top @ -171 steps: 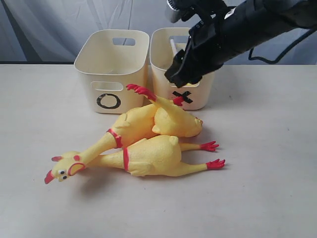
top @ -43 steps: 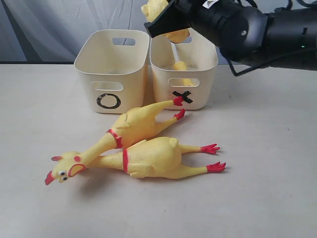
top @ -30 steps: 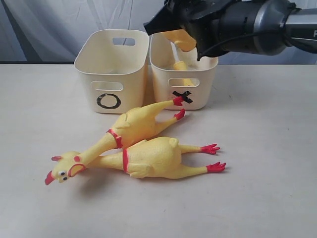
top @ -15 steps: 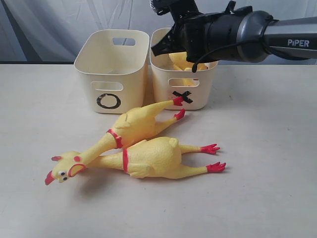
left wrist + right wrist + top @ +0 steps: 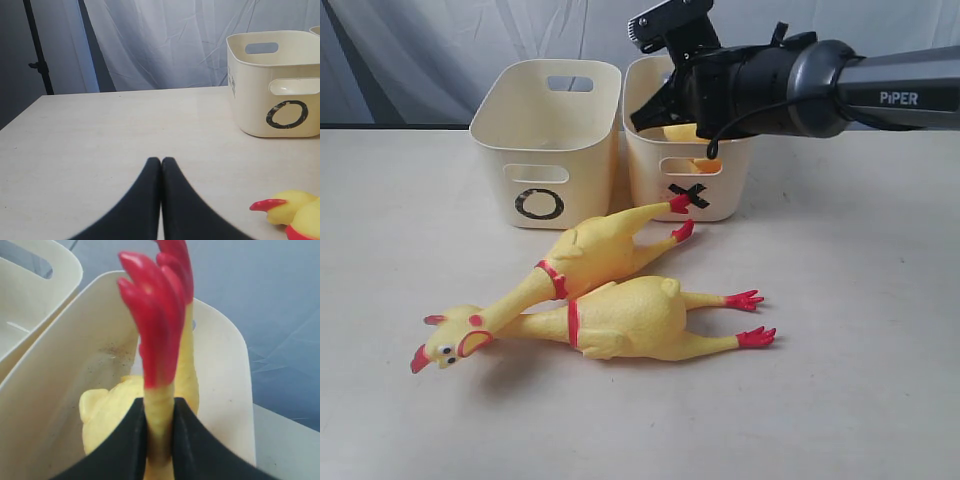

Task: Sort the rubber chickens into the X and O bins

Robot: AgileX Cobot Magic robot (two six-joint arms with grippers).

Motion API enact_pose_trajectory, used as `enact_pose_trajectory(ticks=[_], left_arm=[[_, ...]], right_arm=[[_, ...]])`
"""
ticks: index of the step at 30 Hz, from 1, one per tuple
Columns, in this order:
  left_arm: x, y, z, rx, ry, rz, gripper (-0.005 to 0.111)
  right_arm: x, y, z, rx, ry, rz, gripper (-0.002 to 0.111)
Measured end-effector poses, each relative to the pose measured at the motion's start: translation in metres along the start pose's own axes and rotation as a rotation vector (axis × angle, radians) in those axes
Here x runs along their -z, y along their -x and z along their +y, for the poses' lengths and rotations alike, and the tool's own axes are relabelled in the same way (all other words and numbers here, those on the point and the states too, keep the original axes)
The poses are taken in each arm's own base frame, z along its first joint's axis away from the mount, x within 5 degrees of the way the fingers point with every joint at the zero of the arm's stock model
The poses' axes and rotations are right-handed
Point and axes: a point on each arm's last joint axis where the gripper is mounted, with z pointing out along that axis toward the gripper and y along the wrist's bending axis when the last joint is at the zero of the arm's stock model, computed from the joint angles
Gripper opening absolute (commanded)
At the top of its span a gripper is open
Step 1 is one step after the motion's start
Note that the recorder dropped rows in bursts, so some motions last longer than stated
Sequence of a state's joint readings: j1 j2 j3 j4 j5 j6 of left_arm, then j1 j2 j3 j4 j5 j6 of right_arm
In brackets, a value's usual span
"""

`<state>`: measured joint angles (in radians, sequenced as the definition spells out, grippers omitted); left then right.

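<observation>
In the right wrist view my right gripper [image 5: 160, 406] is shut on the yellow leg of a rubber chicken [image 5: 106, 416]. Its red foot [image 5: 155, 315] sticks up and its body lies inside the X bin [image 5: 221, 371]. From the exterior view, that gripper [image 5: 663, 106] reaches into the top of the X bin [image 5: 730, 185], and only a bit of yellow shows inside. Two more rubber chickens [image 5: 620, 316] [image 5: 588, 250] lie crossed on the table before the bins. The O bin [image 5: 545, 150] stands left of the X bin. My left gripper [image 5: 161, 162] is shut on nothing, well above the table.
A chicken's head with red comb [image 5: 285, 210] lies close to the right of my left gripper, and the O bin [image 5: 275, 90] stands beyond it. The right arm [image 5: 820, 95] stretches over the X bin from the right. A grey curtain hangs behind the table.
My right gripper has come down from above the bins and lowered the held chicken into the X bin. The two chickens on the table have stayed put.
</observation>
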<state>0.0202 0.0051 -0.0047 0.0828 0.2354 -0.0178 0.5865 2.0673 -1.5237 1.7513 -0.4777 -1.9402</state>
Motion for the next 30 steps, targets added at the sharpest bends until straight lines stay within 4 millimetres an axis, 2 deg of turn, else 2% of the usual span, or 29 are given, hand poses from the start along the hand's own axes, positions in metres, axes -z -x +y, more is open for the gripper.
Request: enact_pose_trajectory(ticks=[5, 9, 17, 23, 24, 26, 27, 28, 30], left_arm=[[0.0, 0.0, 0.0, 0.0, 0.0, 0.0, 0.0], [0.0, 0.0, 0.0, 0.0, 0.0, 0.0, 0.0], [0.0, 0.0, 0.0, 0.0, 0.0, 0.0, 0.0], [0.0, 0.0, 0.0, 0.0, 0.0, 0.0, 0.0], [0.0, 0.0, 0.0, 0.0, 0.0, 0.0, 0.0], [0.0, 0.0, 0.0, 0.0, 0.0, 0.0, 0.0], [0.0, 0.0, 0.0, 0.0, 0.0, 0.0, 0.0], [0.0, 0.0, 0.0, 0.0, 0.0, 0.0, 0.0], [0.0, 0.0, 0.0, 0.0, 0.0, 0.0, 0.0]], right_arm=[[-0.004, -0.004, 0.003, 0.006, 0.006, 0.011, 0.036], [-0.004, -0.004, 0.003, 0.005, 0.006, 0.009, 0.049], [-0.004, -0.003, 0.004, 0.005, 0.013, 0.006, 0.052], [0.02, 0.021, -0.013, -0.03, -0.005, -0.061, 0.052], [0.027, 0.027, -0.02, -0.042, -0.029, -0.073, 0.052], [0.042, 0.037, -0.035, -0.054, -0.096, -0.087, 0.043], [0.048, 0.041, -0.042, -0.049, -0.126, -0.09, 0.03], [0.062, 0.049, -0.054, -0.023, -0.184, -0.096, 0.021], [0.075, 0.054, -0.066, 0.001, -0.242, -0.093, 0.004]])
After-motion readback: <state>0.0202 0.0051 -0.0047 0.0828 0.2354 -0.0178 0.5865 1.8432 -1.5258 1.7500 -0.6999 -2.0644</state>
